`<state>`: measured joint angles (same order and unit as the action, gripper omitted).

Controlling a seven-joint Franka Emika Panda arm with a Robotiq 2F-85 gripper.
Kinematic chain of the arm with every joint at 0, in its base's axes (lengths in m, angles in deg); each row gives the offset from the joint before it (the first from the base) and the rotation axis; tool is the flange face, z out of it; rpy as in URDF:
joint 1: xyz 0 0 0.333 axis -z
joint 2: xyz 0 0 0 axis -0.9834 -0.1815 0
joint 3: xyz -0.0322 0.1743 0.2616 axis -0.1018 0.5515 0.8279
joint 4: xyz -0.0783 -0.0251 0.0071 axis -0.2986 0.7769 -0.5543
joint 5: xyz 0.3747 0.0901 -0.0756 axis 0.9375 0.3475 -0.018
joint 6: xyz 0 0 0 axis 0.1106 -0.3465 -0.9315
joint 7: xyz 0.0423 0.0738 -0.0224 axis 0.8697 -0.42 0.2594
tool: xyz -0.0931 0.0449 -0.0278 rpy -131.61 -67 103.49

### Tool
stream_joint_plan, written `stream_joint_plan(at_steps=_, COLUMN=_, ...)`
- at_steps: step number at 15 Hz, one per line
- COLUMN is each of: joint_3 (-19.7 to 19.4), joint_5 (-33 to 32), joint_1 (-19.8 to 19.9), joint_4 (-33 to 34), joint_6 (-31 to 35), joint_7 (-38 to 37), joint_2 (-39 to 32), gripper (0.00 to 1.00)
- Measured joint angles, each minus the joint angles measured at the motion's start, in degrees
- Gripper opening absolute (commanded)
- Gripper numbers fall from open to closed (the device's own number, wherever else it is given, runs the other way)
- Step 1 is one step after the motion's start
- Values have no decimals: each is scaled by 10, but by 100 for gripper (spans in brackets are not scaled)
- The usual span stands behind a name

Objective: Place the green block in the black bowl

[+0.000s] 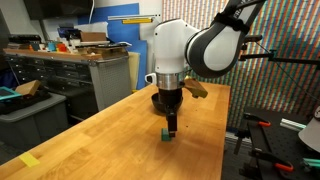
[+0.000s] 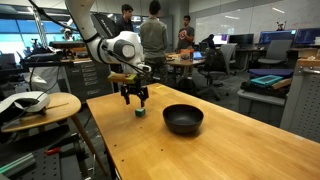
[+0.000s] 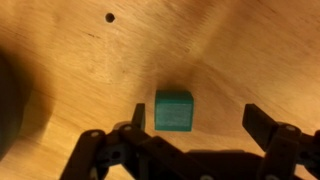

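Note:
The green block (image 3: 173,110) is a small dark green cube on the wooden table. It also shows in both exterior views (image 1: 168,135) (image 2: 140,112). My gripper (image 3: 198,120) is open and hangs just above the block, with the block near the left finger and a wide gap to the right finger. It also shows in both exterior views (image 1: 170,128) (image 2: 137,105). The black bowl (image 2: 183,119) sits on the table, apart from the block. Its dark edge shows at the left of the wrist view (image 3: 8,105). The bowl is visible in the exterior view from behind the arm.
The wooden table (image 2: 200,150) has edges close to the block (image 1: 100,150). A round side table (image 2: 40,105) with objects stands beside it. Workbenches (image 1: 70,60) and several people (image 2: 155,30) are in the background.

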<state>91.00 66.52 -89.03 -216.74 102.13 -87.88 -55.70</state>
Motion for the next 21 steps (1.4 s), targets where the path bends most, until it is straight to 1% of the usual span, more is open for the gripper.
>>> stream_joint_plan(at_steps=3, joint_3=-11, joint_5=0, joint_1=-8, joint_4=7, joint_6=14, joint_7=0, joint_2=-20, gripper=100)
stream_joint_plan(at_steps=7, joint_3=-15, joint_5=0, joint_1=-10, joint_4=19, joint_6=19, joint_7=0, joint_2=-36, gripper=99)
stream_joint_plan(at_steps=8, joint_3=-16, joint_5=0, joint_1=-10, joint_4=22, joint_6=20, joint_7=1, joint_2=-38, gripper=84)
stream_joint_plan(at_steps=9, joint_3=-16, joint_5=0, joint_1=-10, joint_4=24, joint_6=20, joint_7=1, joint_2=-40, gripper=74)
stream_joint_plan(at_steps=10, joint_3=-17, joint_5=0, joint_1=-10, joint_4=26, joint_6=20, joint_7=2, joint_2=-42, gripper=71)
stream_joint_plan(at_steps=11, joint_3=-18, joint_5=0, joint_1=-10, joint_4=28, joint_6=20, joint_7=3, joint_2=-43, gripper=63)
stream_joint_plan(at_steps=12, joint_3=-18, joint_5=0, joint_1=-10, joint_4=30, joint_6=20, joint_7=5, joint_2=-45, gripper=53)
stream_joint_plan(at_steps=16, joint_3=-21, joint_5=0, joint_1=-10, joint_4=36, joint_6=20, joint_7=15, joint_2=-55, gripper=23)
stream_joint_plan(at_steps=17, joint_3=-21, joint_5=0, joint_1=-10, joint_4=37, joint_6=20, joint_7=16, joint_2=-57, gripper=21)
stream_joint_plan(at_steps=21, joint_3=-21, joint_5=0, joint_1=-10, joint_4=39, joint_6=20, joint_7=20, joint_2=-58, gripper=21)
